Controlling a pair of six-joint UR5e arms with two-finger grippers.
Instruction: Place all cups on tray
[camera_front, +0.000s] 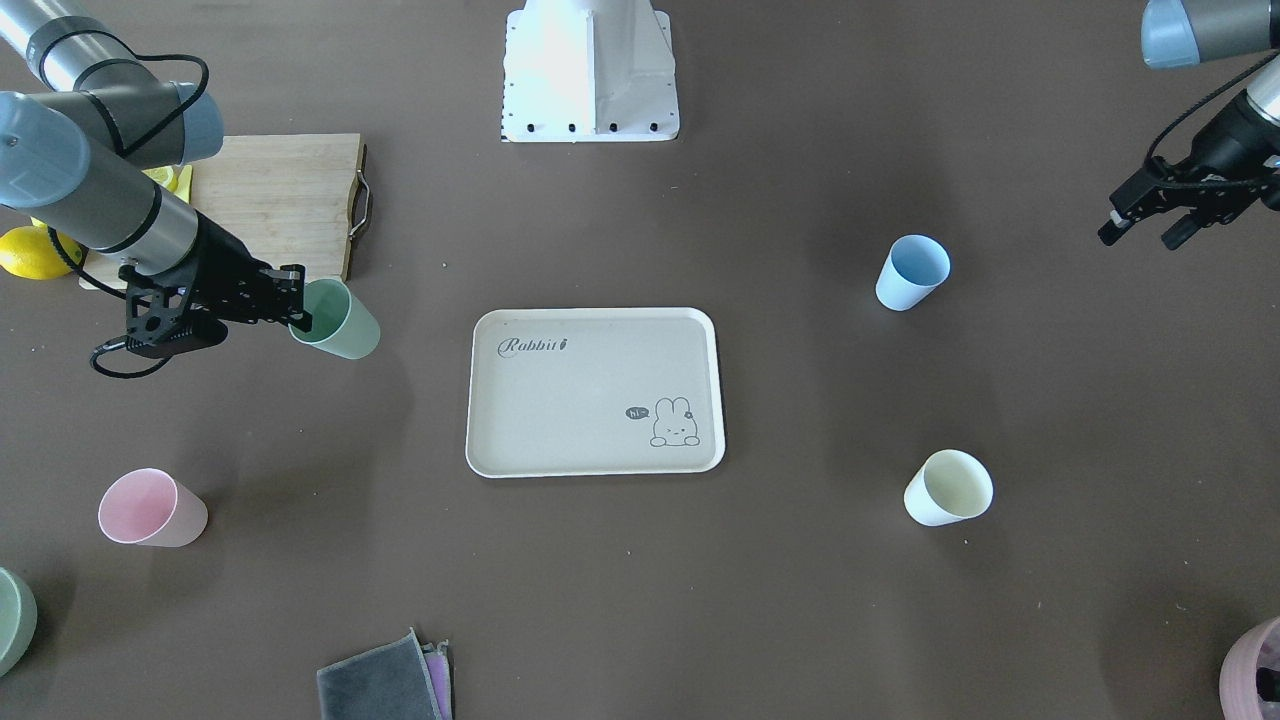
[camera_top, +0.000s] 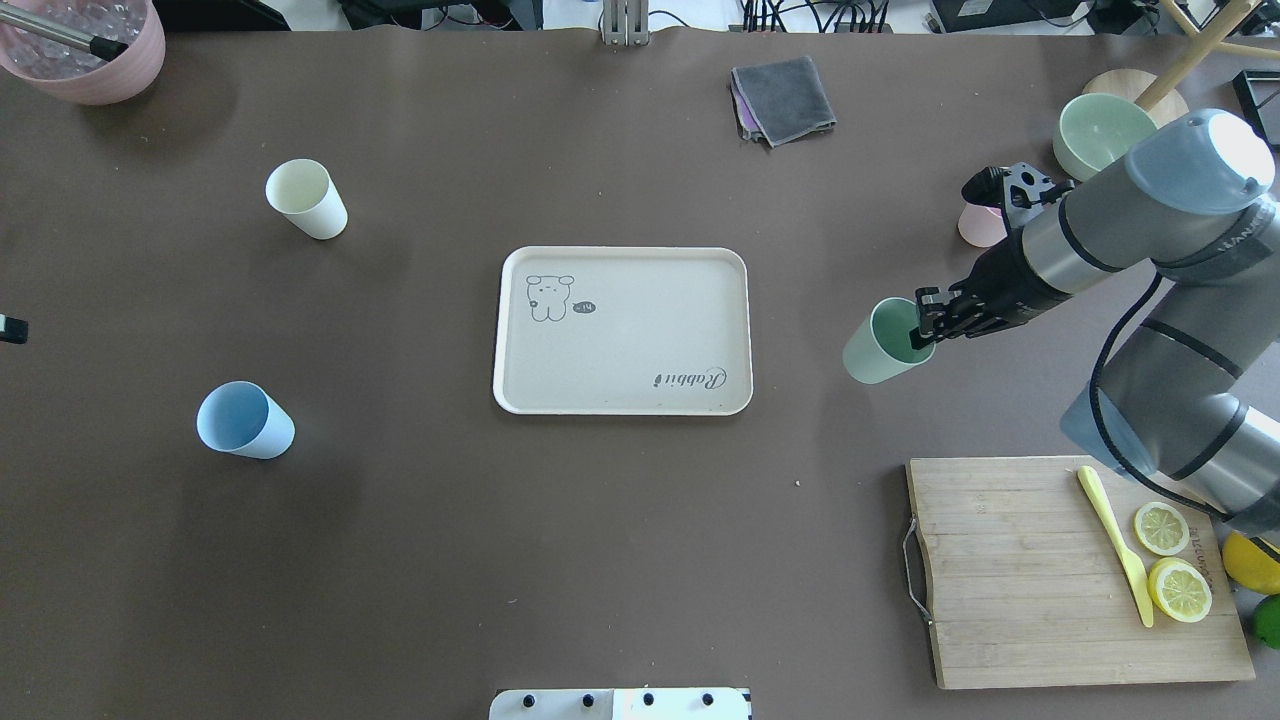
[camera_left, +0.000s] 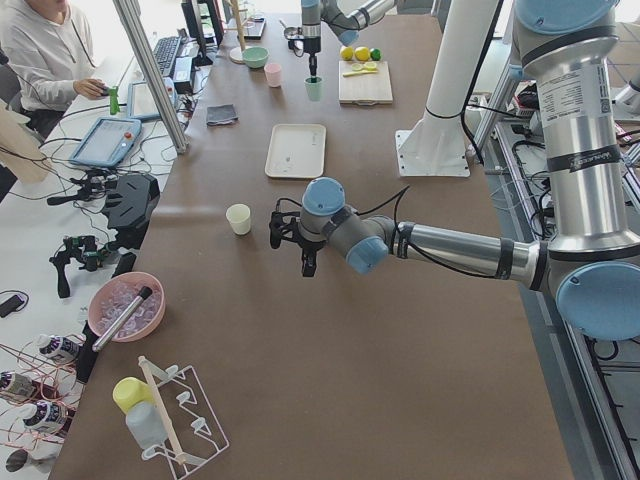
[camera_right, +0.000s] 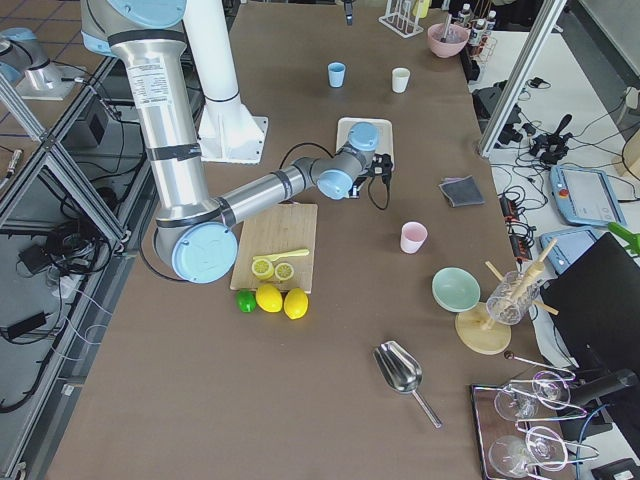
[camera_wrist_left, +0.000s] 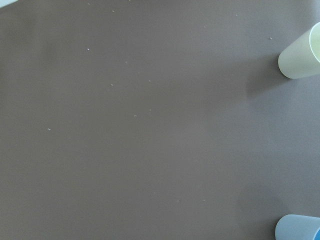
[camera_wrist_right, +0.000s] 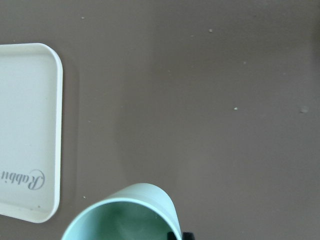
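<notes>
- Right gripper (camera_front: 303, 318)?
- Clamped on the mint cup (camera_front: 340, 322) by its rim, one finger inside, one outside. The cup hangs upright under it.
- On the table or lifted?
- Can't tell from here. It's on the robot's right of the tray (camera_front: 580, 400), apart from it, near the corner of the cutting board (camera_front: 280, 200). The right wrist view has the cup's mouth at the bottom and the tray's "Rabbit" end at the left edge.
- Left gripper (camera_front: 1137, 240)?
- Fingers spread, holding nothing. It hovers over the table out on the robot's left, past the blue cup (camera_front: 912, 272).
- Other cups?
- Blue cup and cream cup (camera_front: 948, 487) stand upright on the table, left of the tray, well apart from it and from each other. The pink cup (camera_front: 150, 508) stands upright on the right side, near the green bowl (camera_top: 1100, 130); overhead, the right arm partly hides it.
- Tray?
- Flat in the middle of the table, all four cups off it.
</notes>
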